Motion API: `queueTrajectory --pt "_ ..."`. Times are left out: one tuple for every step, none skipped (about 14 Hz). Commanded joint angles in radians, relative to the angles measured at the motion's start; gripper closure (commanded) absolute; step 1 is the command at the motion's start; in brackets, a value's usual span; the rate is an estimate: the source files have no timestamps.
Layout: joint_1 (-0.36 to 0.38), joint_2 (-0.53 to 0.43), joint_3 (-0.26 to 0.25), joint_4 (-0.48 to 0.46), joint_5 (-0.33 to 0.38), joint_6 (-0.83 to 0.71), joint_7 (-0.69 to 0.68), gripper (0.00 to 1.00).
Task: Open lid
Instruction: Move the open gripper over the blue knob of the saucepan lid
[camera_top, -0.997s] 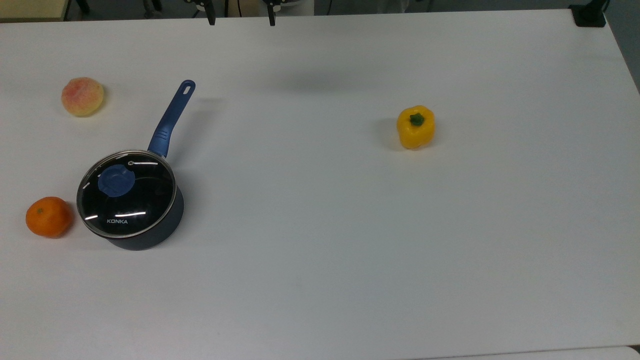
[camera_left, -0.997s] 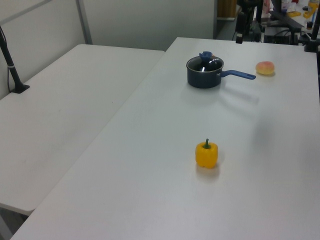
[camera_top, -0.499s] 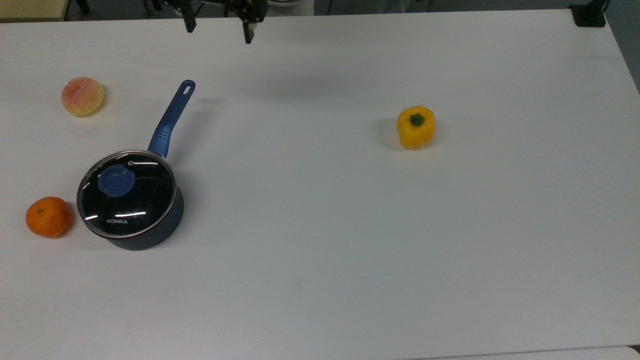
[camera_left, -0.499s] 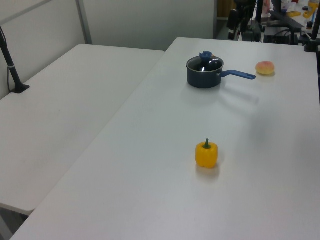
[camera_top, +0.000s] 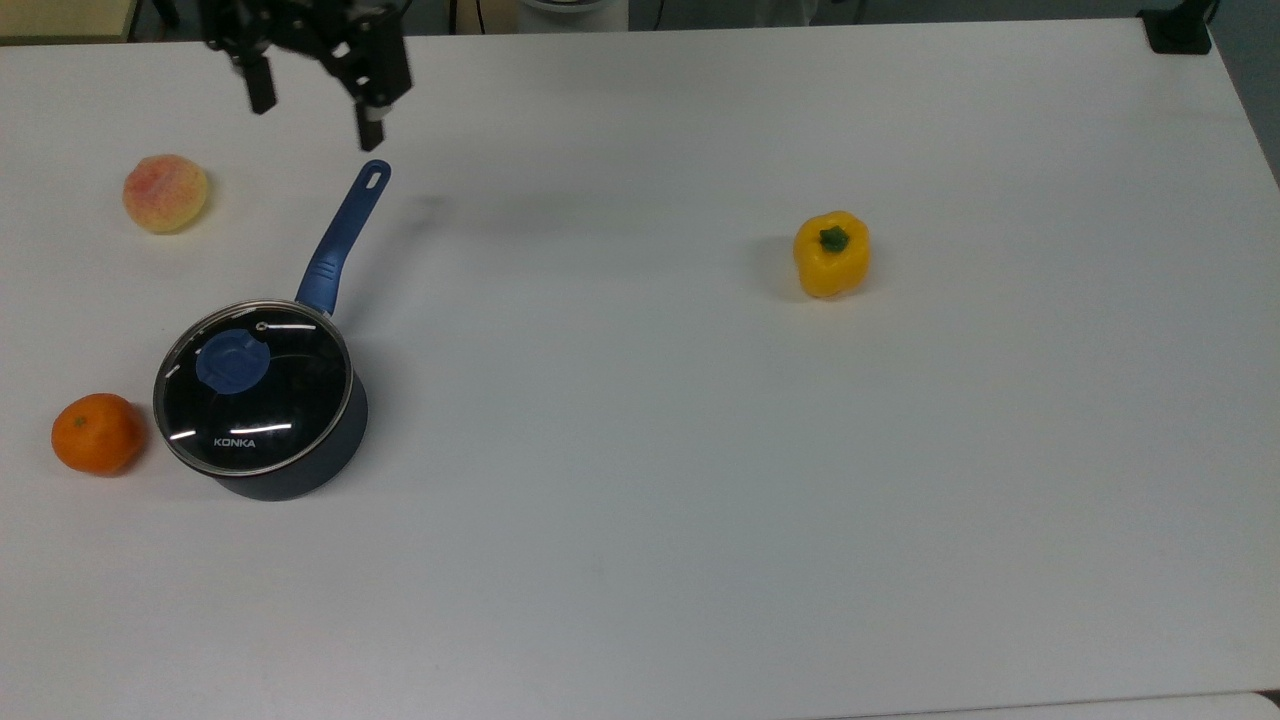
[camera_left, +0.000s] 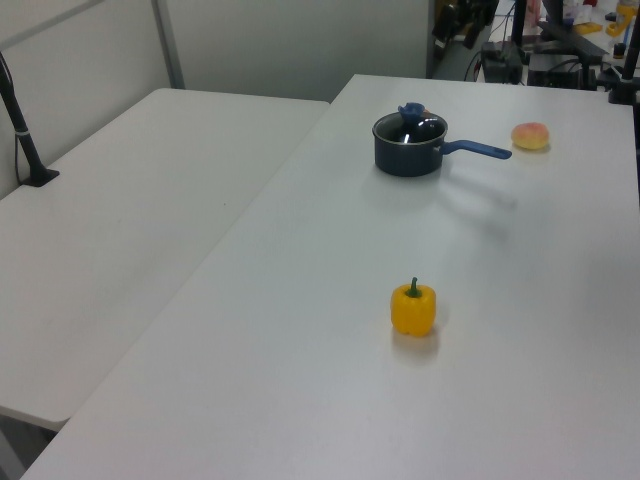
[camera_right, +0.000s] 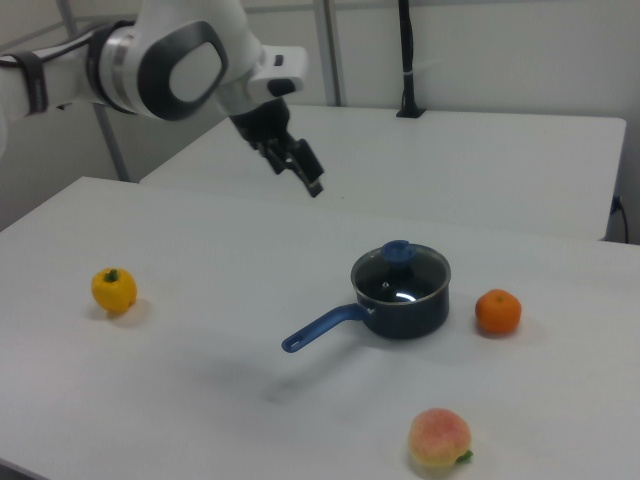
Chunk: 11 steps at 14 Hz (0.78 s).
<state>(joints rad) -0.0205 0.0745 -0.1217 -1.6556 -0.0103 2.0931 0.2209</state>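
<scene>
Fingers (camera_top: 262, 95) spread wide, nothing between them — gripper (camera_top: 315, 108) hangs high above table (camera_top: 700, 450), near far end of pan handle (camera_top: 345, 235), well apart from lid (camera_top: 253, 385). Likely still on approach to knob (camera_top: 232, 361). Lid sits flat on pan (camera_right: 402, 300), closed; contents not discernible through glass. Orange (camera_top: 97, 433) just beside pan; peach (camera_top: 165, 193), pepper (camera_top: 831, 254) apart.

White desk (camera_top: 700, 500) carries four items; dark saucepan (camera_top: 290, 470) at the top view's lower left, blue handle pointing up-right; orange (camera_top: 97, 433) just beside the saucepan on the top view's left; peach (camera_top: 165, 193) near the upper left; yellow pepper (camera_top: 831, 254) well apart, right of centre.
</scene>
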Motion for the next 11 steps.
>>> queueTrajectory --pt "-0.004 0.079 -0.045 0.019 -0.013 0.163 0.02 0.0" --pt "-0.01 0.106 -0.053 0.022 -0.016 0.21 0.02 0.0" --pt "-0.019 0.134 -0.053 0.031 -0.017 0.258 0.021 0.0" --pt "-0.027 0.16 -0.053 0.039 -0.017 0.289 0.023 0.0" --pt "-0.029 0.186 -0.053 0.049 -0.017 0.303 0.023 0.0" --pt "-0.029 0.212 -0.053 0.056 -0.02 0.306 0.023 0.0" --pt "-0.032 0.235 -0.053 0.068 -0.02 0.312 0.023 0.0" --pt "-0.047 0.263 -0.055 0.095 -0.019 0.323 0.025 0.0" --pt "-0.053 0.29 -0.055 0.117 -0.019 0.329 0.028 0.0" --pt "-0.053 0.315 -0.055 0.129 -0.02 0.338 0.032 0.0" --pt "-0.053 0.329 -0.055 0.134 -0.02 0.347 0.031 0.0"
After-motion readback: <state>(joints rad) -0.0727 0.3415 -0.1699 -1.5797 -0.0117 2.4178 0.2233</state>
